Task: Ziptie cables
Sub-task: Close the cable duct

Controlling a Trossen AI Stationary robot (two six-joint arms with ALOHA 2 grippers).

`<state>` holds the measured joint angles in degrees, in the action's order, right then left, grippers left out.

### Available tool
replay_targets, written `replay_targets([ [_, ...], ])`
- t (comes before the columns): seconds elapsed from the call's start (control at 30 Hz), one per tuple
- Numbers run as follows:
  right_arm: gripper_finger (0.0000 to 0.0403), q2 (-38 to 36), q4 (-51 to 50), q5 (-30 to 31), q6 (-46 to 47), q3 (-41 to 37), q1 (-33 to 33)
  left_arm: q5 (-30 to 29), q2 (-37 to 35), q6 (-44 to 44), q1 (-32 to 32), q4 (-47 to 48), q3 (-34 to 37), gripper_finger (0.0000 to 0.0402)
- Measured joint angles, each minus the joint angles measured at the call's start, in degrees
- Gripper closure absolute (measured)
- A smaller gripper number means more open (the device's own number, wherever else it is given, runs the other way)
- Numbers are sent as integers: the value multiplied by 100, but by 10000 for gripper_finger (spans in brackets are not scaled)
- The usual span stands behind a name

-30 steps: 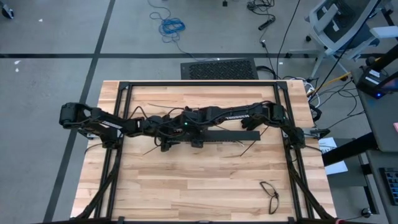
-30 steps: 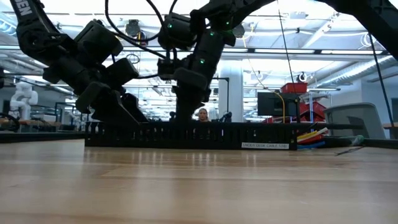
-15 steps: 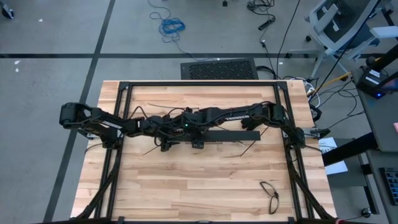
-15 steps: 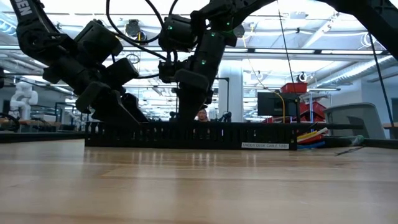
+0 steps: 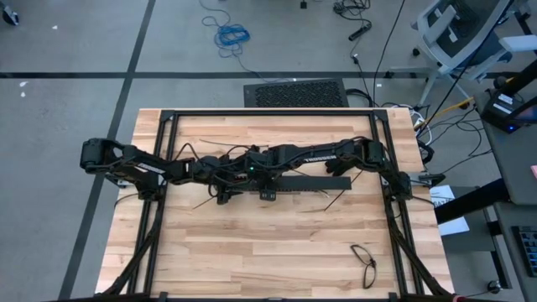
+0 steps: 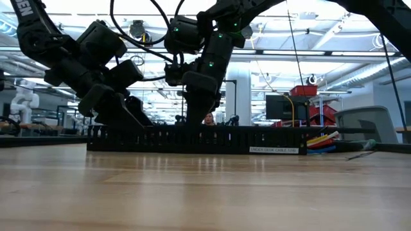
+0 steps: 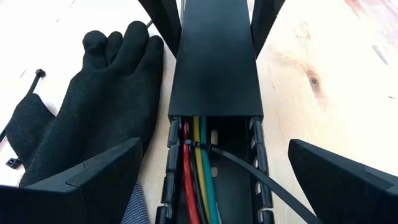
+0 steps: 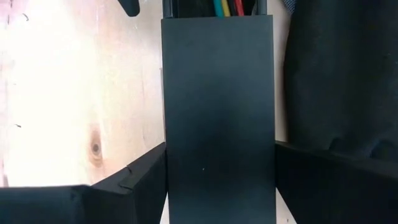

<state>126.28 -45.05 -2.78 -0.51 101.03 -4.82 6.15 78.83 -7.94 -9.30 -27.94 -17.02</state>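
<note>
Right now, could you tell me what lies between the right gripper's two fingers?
In the right wrist view, the right gripper straddles the black lid of the slotted cable duct; the coloured cables emerge beyond the lid's far end.

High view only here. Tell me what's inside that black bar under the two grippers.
Observer: The left wrist view shows cables, red, yellow and green, lying along the open stretch of the duct.
Operator: Report whether they're tied.
Observer: A black zip tie crosses the bundle, its loose tail running off toward one side.
Operator: Now give me the grippers.
Observer: The left gripper is open, straddling the duct. The right gripper sits over the black cover that closes the rest of it.
</note>
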Motion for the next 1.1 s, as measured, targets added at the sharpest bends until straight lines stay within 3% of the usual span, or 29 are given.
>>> replay_targets([
  [0.67, 159, 0, 17, -53, -17, 0, 2, 3, 16, -142, 0, 146, -2, 2],
  [0.77, 159, 0, 19, -53, -17, 0, 4, 229, 146, -166, 6, 161, -2, 2],
  [1.1, 160, -2, 74, -60, -53, 0, 4, -43, 297, -142, 4, -515, -2, 2],
])
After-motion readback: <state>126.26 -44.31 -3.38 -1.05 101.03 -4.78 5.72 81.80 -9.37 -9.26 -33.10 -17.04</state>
